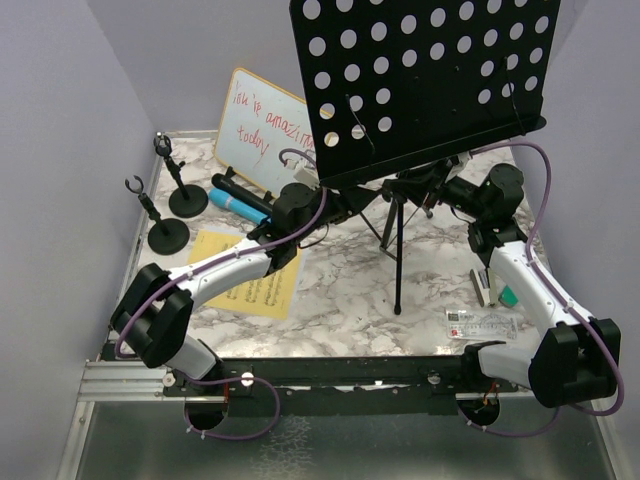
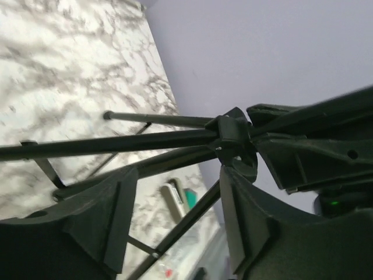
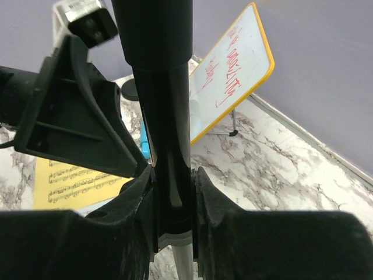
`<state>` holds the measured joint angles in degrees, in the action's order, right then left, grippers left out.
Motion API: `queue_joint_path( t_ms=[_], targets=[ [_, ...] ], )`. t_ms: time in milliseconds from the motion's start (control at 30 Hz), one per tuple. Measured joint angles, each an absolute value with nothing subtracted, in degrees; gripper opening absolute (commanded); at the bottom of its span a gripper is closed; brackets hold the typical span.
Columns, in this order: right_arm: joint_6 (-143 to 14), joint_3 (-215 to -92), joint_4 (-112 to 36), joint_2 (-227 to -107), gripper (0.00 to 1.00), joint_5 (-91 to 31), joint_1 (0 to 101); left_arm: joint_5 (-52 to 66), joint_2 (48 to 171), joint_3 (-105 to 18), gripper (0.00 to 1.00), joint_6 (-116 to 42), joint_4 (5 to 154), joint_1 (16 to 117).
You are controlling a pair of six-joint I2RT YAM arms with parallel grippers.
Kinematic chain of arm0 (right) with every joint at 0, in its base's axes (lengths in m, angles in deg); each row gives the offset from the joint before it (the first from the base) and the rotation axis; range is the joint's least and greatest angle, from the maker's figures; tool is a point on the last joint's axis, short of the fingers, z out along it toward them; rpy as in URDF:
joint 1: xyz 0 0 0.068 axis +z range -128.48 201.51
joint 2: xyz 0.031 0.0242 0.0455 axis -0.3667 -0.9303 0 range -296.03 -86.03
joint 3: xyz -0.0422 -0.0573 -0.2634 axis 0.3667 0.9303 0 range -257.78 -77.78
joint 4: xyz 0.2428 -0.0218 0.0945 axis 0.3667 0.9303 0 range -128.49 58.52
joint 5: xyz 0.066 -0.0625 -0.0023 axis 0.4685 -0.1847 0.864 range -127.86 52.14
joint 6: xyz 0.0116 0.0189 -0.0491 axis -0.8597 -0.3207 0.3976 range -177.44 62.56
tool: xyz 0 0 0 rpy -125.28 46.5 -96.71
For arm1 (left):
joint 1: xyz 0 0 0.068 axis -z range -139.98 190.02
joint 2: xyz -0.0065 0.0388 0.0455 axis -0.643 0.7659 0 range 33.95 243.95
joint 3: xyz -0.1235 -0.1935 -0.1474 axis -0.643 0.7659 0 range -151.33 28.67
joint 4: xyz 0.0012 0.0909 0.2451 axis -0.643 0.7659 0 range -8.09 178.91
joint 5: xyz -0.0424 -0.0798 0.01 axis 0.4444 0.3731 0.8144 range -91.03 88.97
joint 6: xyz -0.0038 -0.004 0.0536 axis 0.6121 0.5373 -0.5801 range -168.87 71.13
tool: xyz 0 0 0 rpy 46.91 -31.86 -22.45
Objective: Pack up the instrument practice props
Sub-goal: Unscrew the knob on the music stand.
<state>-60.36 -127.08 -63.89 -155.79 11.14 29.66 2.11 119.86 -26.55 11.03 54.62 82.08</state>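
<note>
The tall black perforated music desk [image 1: 420, 70] stands on its tripod [image 1: 398, 260] at mid table. My right gripper [image 1: 437, 186] is shut on the stand's black pole [image 3: 160, 87], with the jaws pressed on both sides of it [image 3: 173, 175]. My left gripper [image 1: 335, 203] is open beside the tripod hub [image 2: 233, 134]; a thin tripod brace [image 2: 192, 216] runs between its fingers [image 2: 111, 216] without being gripped. Black and blue microphones [image 1: 240, 200] lie left of the stand. Two round-based mic holders [image 1: 187, 200] [image 1: 167, 235] stand at far left. Yellow sheet music [image 1: 245, 270] lies under the left arm.
A yellow-framed whiteboard [image 1: 262, 130] with red writing leans at the back left and shows in the right wrist view [image 3: 233, 64]. A small stapler [image 1: 487, 285] and a clear ruler [image 1: 480, 322] lie at front right. Purple walls close in the table on three sides.
</note>
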Motion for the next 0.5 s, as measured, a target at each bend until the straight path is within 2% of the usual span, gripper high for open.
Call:
queue_joint_path(
  t_ms=[167,500],
  targets=[
    [-59.92,-127.35,-63.94,-156.27,0.01,11.77,29.55,2.24,116.64,-26.55,0.78,-1.78,54.32,82.06],
    [-58.17,-128.33,-63.92,-158.09,0.01,15.49,29.26,12.34,116.58,-30.92,0.85,-22.02,50.84,78.01]
  ],
)
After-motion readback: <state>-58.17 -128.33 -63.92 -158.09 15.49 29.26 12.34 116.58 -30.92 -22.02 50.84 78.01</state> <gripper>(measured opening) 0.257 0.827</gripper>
